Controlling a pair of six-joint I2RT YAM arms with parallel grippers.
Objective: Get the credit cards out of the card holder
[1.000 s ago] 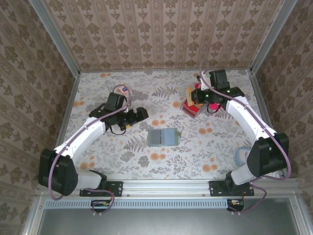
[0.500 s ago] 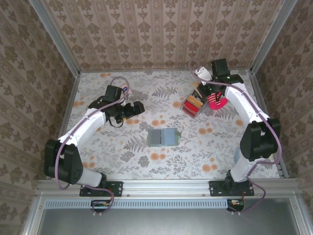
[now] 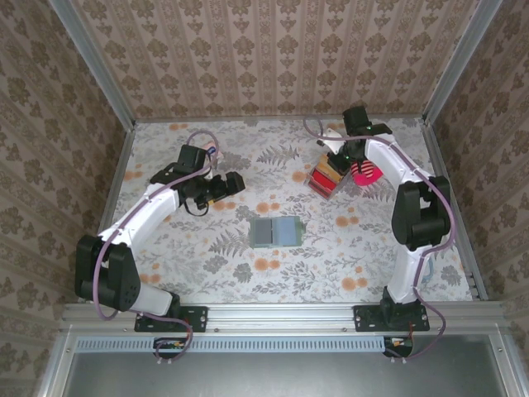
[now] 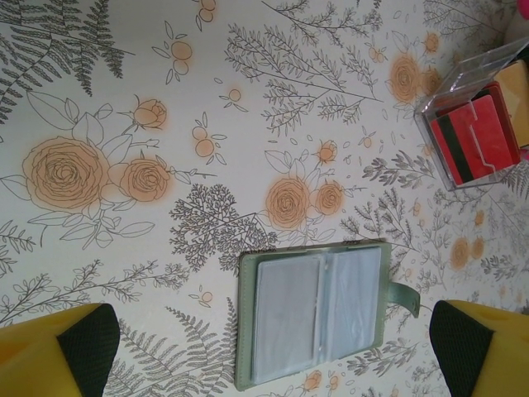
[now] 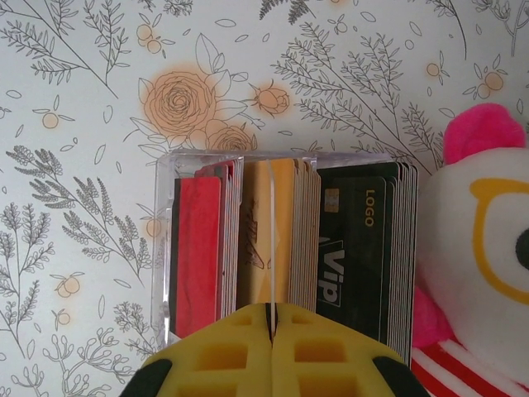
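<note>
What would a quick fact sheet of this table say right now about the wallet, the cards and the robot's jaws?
card holder: lies open and flat mid-table; its clear sleeves look empty
clear box: holds upright stacks of cards in red, orange and black
plush toy: pink and white, right beside the box
left jaws: wide open and empty, off to one side of the holder
right jaws: shut, over the box; unclear whether they pinch a card

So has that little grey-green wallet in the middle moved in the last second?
No. The card holder lies open in the same spot, right beside the same printed orange flowers as before.
</note>
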